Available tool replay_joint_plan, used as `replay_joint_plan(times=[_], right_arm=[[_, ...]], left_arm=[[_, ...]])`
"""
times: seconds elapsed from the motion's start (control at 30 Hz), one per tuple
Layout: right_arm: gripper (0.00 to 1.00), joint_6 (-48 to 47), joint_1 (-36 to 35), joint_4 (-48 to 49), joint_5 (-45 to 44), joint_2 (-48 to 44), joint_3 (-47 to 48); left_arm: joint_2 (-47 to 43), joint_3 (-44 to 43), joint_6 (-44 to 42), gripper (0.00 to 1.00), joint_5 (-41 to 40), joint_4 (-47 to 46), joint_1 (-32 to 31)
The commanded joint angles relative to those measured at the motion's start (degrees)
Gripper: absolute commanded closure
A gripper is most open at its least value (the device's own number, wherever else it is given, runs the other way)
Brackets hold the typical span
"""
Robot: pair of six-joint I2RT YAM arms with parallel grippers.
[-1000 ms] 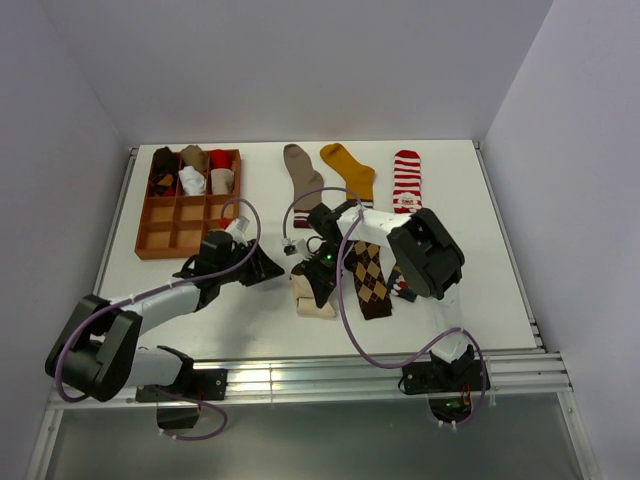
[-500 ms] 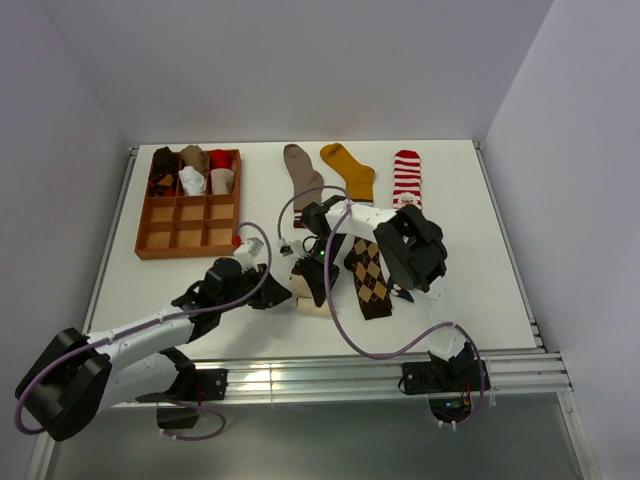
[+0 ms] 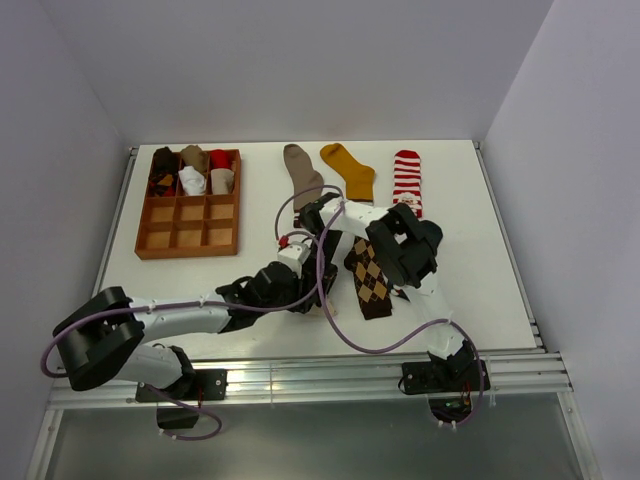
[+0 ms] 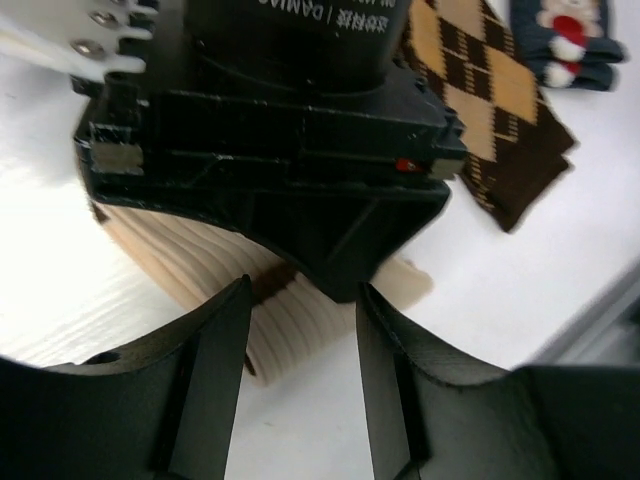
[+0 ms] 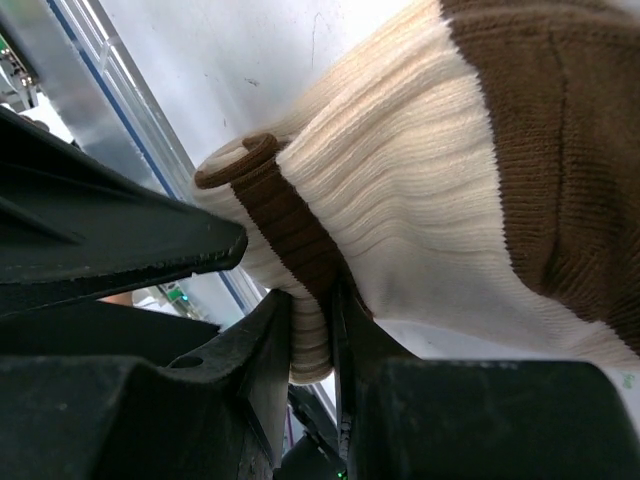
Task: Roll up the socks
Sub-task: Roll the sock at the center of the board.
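Right gripper [image 5: 312, 305] clamped on the rolled, brown-banded edge of the cream sock [image 5: 400, 170] — the sock lies on the bench [image 3: 480, 230] at front centre, under both grippers. Left gripper [image 4: 302, 300] has its jaws apart, straddling the right gripper's tip over the sock. Argyle sock [image 3: 368, 282] lies flat just to the right, navy sock [image 4: 565, 40] beyond it. Taupe sock [image 3: 300, 170], mustard sock [image 3: 350, 170] and striped sock [image 3: 406, 180] lie flat at the back. Tray [image 3: 158, 238] back left — rolled socks [image 3: 192, 180] in its two back rows.

Six loose socks lie on the table [image 3: 480, 250]: a taupe sock [image 3: 298, 168], a mustard sock [image 3: 350, 172], a striped sock [image 3: 406, 178], an argyle sock [image 3: 371, 284], a navy sock [image 4: 566, 45] and a cream-and-brown sock [image 5: 420, 200]. One wooden tray [image 3: 186, 254] has twelve compartments, six of them filled. Two robot arms: left arm [image 3: 180, 318], right arm [image 3: 405, 245].
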State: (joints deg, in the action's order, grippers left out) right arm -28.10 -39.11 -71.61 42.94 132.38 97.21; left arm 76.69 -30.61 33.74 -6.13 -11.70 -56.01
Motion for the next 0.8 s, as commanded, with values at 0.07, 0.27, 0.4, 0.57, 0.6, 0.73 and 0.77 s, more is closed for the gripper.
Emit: replay_joint_plan(times=[0.07, 0.27, 0.4, 0.57, 0.6, 0.73, 0.77], right_arm=[[0.90, -4.95, -0.35, 5.52, -10.51, 4.38, -0.97], [0.89, -5.74, -0.35, 4.56, -10.07, 4.73, -0.18], [0.89, -6.62, -0.35, 2.53, -8.92, 5.35, 1.31], [0.89, -6.97, -0.35, 2.01, -9.01, 5.88, 2.11], [0.89, -6.97, -0.44, 1.83, -8.84, 5.96, 2.28], [0.87, -6.97, -0.44, 1.92, -8.75, 5.88, 2.37], [0.85, -6.88, -0.35, 2.09, -8.75, 5.79, 2.28]], left_arm=[[1.18, -3.84, -5.26, 0.48, -13.82, 3.70, -4.19], [2.94, -4.19, -8.25, 0.47, -13.21, 3.53, -6.39], [3.73, -4.11, -9.39, 0.46, -11.10, 2.83, -6.92], [5.31, -4.54, -10.53, 0.45, -8.64, 3.09, -6.92], [5.58, -4.72, -10.45, 0.46, -8.90, 3.53, -6.83], [6.28, -3.58, -9.05, 0.48, -8.02, 3.53, -6.83], [6.37, -2.62, -8.60, 0.50, -7.58, 2.92, -6.66]])
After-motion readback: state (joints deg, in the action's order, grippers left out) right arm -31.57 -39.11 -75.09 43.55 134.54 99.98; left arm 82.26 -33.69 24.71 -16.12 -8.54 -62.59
